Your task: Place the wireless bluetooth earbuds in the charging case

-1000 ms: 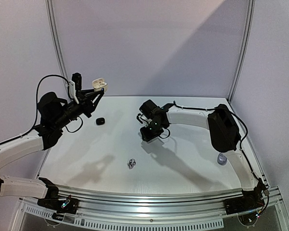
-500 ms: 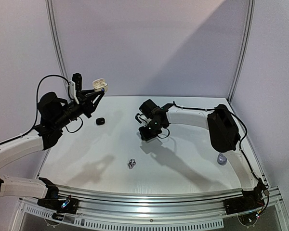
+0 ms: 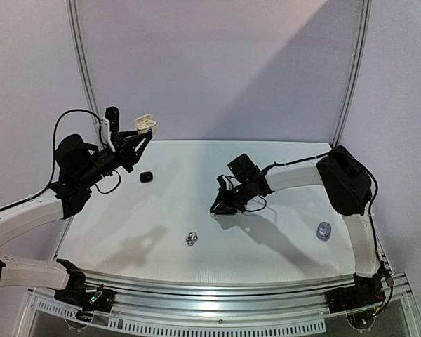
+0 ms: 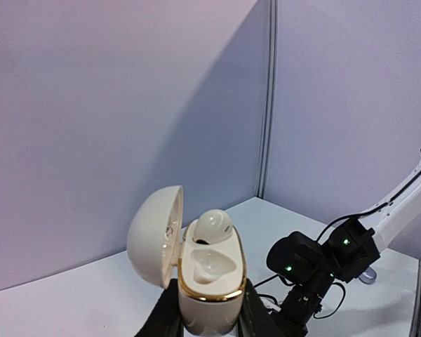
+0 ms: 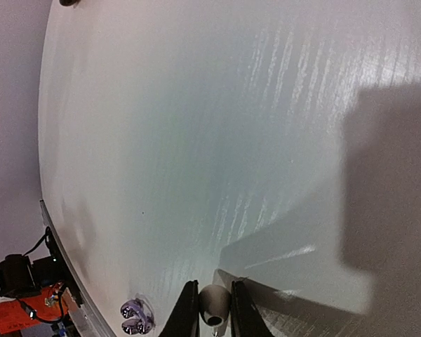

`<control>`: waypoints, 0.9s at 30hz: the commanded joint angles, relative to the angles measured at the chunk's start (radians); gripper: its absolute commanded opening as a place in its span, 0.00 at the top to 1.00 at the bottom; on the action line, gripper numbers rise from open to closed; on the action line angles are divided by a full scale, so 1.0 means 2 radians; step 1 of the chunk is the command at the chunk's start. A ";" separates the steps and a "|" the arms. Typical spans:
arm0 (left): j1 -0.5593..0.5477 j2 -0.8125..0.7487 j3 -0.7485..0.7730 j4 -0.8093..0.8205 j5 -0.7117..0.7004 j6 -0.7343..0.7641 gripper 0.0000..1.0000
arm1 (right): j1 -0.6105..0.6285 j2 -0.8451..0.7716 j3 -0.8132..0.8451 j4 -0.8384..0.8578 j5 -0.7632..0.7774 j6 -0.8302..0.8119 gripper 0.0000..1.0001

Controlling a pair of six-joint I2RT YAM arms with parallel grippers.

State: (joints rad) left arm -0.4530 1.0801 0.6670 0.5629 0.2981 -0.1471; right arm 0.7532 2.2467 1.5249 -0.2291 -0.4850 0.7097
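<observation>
Left gripper: clamped on the open white charging case, held aloft. One white earbud is seated inside, visible in the left wrist view only.
Right gripper: narrow, pinching a pale earbud, visible in the right wrist view only. Silvery earbuds lie near it on the desk.

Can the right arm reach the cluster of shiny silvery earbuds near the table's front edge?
Likely yes: open white tabletop lies between right gripper and silvery earbuds, though it pinches a small pale earbud.
</observation>
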 commanded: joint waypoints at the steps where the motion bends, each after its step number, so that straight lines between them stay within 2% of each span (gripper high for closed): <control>1: 0.006 -0.001 -0.002 0.002 -0.001 -0.002 1.00 | 0.003 -0.009 -0.019 -0.026 0.024 0.048 0.86; 9: 0.006 -0.002 -0.001 0.002 0.000 -0.002 1.00 | 0.003 -0.013 -0.020 -0.106 0.091 0.049 0.75; 18: 0.006 -0.002 -0.002 0.001 0.000 -0.002 1.00 | 0.003 -0.029 -0.008 -0.140 0.124 0.035 0.72; 22: 0.006 -0.001 -0.002 0.002 0.001 -0.003 1.00 | 0.004 -0.041 0.017 -0.148 0.129 0.016 0.66; 27: 0.006 0.000 -0.002 0.002 0.002 -0.005 1.00 | 0.029 -0.042 0.087 -0.193 0.205 -0.025 0.55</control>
State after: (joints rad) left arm -0.4530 1.0801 0.6670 0.5629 0.2989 -0.1493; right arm 0.7708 2.1822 1.5887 -0.4999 -0.2234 0.7406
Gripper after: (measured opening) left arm 0.226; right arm 0.418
